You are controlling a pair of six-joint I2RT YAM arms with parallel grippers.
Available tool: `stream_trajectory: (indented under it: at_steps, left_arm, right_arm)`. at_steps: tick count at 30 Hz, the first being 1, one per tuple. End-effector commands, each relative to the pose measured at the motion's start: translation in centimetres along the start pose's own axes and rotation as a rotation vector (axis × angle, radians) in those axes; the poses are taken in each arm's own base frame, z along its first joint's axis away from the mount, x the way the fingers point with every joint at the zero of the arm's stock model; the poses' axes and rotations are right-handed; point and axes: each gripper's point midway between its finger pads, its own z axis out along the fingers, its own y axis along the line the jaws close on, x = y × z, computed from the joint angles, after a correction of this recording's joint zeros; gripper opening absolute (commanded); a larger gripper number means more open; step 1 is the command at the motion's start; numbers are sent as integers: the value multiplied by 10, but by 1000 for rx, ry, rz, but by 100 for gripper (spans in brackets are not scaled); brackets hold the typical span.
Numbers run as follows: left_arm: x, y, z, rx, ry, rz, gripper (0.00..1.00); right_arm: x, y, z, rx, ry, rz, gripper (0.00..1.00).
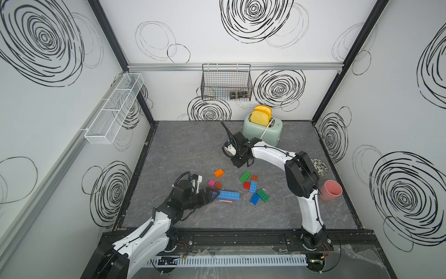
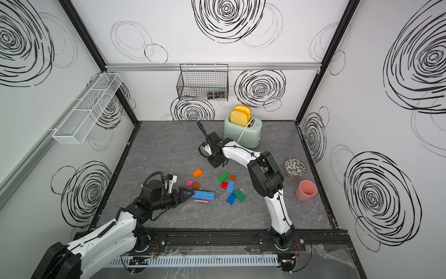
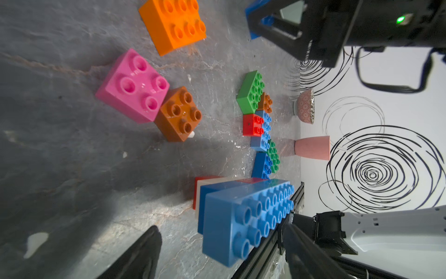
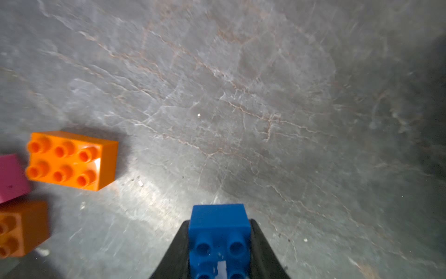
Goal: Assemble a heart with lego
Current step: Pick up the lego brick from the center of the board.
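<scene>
Glossy studded blue brick [image 4: 218, 217] pinched by right gripper [image 4: 219, 222]; left gripper [image 3: 220, 229] gapes beside long blue slab [image 3: 253, 212]

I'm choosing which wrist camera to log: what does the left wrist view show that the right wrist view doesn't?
Left wrist only: the long light-blue brick stack, a cluster of green, red and blue bricks, a pink cup, a patterned bowl. Right wrist only: a close look at the right gripper shut on a small dark-blue square brick. Both: the orange oblong brick, the pink square brick, the brown square brick.
</scene>
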Motion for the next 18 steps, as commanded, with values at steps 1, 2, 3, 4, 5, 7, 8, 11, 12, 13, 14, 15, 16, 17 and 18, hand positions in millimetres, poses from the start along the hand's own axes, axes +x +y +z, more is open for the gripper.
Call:
stream_trajectory:
  at_steps: [1,2,3,4,5,7,8,11,12,13,14,15,16,17,18]
  left_arm:
    - [-4,-8,3,35,-20,27,81]
    - [-4,-10,4,46,-19,27,81]
    - [-4,-12,5,58,-19,26,81]
    - [-3,-13,6,62,-16,27,81]
    - [-3,-14,7,64,-12,32,81]
    - [0,-13,10,59,-2,39,81]
    - [1,-12,11,54,4,41,81]
    - [3,-9,13,45,8,43,78]
    - [4,-8,14,41,10,44,77]
    - [4,-8,14,39,9,44,77]
    - [4,-7,15,34,11,46,76]
    - [5,-5,15,29,14,45,75]
    - [5,-4,16,23,14,44,74]
    - [6,-2,16,17,16,44,74]
    - [7,-2,17,15,17,45,73]
  right_arm:
    - [0,18,-30,-26,-28,-48,25]
    - [2,22,-33,-32,-29,-55,25]
    - [4,25,-36,-35,-31,-60,25]
    - [5,28,-38,-40,-33,-62,24]
    - [7,33,-41,-52,-34,-67,24]
    - [9,41,-47,-71,-40,-78,23]
    - [11,46,-50,-81,-43,-89,23]
    - [17,64,-58,-133,-52,-146,23]
    - [18,71,-62,-155,-56,-165,23]
    - [21,76,-63,-170,-56,-180,23]
    - [22,81,-66,-180,-59,-194,23]
    - [25,85,-68,-188,-60,-207,23]
    - [26,89,-70,-195,-65,-218,23]
    - [27,93,-73,-202,-68,-227,23]
    - [29,96,-74,-209,-71,-235,23]
